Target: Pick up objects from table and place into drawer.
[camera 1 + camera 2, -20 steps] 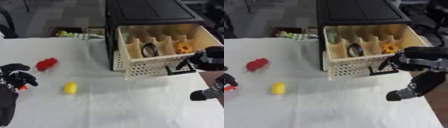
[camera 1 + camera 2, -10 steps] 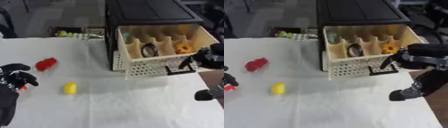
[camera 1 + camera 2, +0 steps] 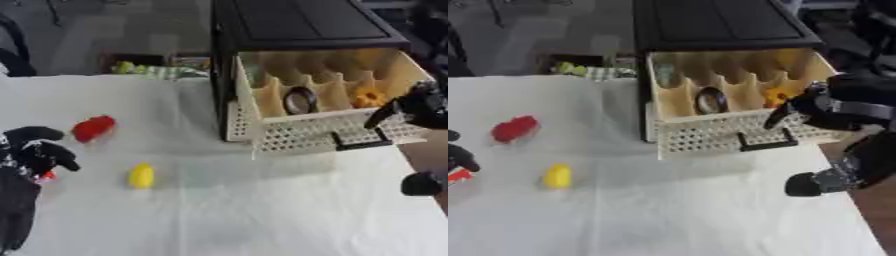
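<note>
A black cabinet (image 3: 297,25) stands at the back with its beige slotted drawer (image 3: 306,135) pulled out. In the drawer lie a round dark object (image 3: 300,100) and an orange object (image 3: 369,97). On the white table rest a red object (image 3: 93,128) and a yellow object (image 3: 141,175), both left of the drawer. My left hand (image 3: 35,150) sits at the lower left, fingers loosely bent, holding nothing that I can see. A small red-and-white thing (image 3: 457,175) lies just beneath it. My right hand (image 3: 837,106) is at the drawer's right front corner, beside its black handle (image 3: 765,145).
The table's right edge (image 3: 859,210) runs close under my right forearm (image 3: 833,177). Green and yellow items (image 3: 131,67) lie beyond the table's far edge. White cloth (image 3: 245,210) spreads in front of the drawer.
My right hand has crept slightly up at the drawer's right front corner. The drawer, the red and yellow objects and my left hand have stayed put.
</note>
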You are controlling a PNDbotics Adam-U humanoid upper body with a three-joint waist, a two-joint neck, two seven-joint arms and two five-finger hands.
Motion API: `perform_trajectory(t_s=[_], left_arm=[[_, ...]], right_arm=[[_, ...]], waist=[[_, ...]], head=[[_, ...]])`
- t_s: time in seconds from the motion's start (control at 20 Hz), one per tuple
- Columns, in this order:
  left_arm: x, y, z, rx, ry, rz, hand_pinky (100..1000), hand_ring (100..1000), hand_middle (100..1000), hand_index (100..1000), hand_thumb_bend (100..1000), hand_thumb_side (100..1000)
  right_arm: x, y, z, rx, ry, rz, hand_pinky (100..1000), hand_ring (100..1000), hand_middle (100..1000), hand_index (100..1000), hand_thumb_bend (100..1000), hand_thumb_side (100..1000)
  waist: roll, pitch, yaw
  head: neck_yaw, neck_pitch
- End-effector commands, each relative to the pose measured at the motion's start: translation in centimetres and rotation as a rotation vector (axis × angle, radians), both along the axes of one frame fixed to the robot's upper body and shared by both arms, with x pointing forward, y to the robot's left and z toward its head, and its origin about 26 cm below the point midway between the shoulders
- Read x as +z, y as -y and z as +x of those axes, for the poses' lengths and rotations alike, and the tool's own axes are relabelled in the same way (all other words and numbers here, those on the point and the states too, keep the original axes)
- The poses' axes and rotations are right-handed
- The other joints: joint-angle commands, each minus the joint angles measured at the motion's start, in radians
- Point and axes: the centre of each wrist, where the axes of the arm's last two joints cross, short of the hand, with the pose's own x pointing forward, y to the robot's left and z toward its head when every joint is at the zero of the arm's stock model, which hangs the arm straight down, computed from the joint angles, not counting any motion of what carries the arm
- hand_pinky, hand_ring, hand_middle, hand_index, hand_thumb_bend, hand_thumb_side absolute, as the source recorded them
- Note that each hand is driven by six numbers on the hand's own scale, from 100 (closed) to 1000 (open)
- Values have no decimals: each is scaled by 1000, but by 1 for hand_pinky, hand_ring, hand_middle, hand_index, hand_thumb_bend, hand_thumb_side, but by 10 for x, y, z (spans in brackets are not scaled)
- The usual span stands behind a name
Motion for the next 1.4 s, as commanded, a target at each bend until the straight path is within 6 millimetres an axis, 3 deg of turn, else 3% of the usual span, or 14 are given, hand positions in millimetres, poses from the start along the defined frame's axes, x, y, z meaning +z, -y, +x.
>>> perform_trajectory(t_s=[0.05, 0.25, 0.55, 1.05, 1.25, 1.4], left_arm=[[6, -3, -2, 9, 31, 13, 487, 532, 602, 688, 165, 985], [6, -3, -1, 9, 43, 11, 487, 532, 602, 687, 159, 976], [8, -4, -1, 11, 79, 8, 486, 532, 604, 688, 143, 949], [22, -16, 1, 29, 208, 34, 486, 536, 610, 694, 100, 836], [33, -25, 2, 48, 289, 55, 486, 536, 613, 698, 100, 782], [41, -34, 2, 78, 344, 88, 486, 538, 620, 705, 100, 728]], right_arm=[[21, 1, -9, 27, 93, 89, 100, 146, 100, 764, 396, 901], [26, -1, -9, 77, 192, 269, 100, 166, 100, 725, 286, 945], [28, -8, -7, 155, 293, 552, 100, 213, 100, 682, 231, 980], [27, -24, -1, 274, 319, 853, 303, 389, 107, 728, 158, 998], [26, -30, 1, 327, 299, 942, 359, 452, 178, 739, 128, 1000], [25, -33, 3, 368, 299, 997, 486, 543, 265, 759, 107, 1000]], waist=[[2, -15, 2], [10, -11, 11], [25, -7, 26], [47, -1, 43], [58, 3, 50], [65, 7, 54]], head=[[14, 2], [21, 4], [25, 4], [33, 3], [35, 1], [40, 6]])
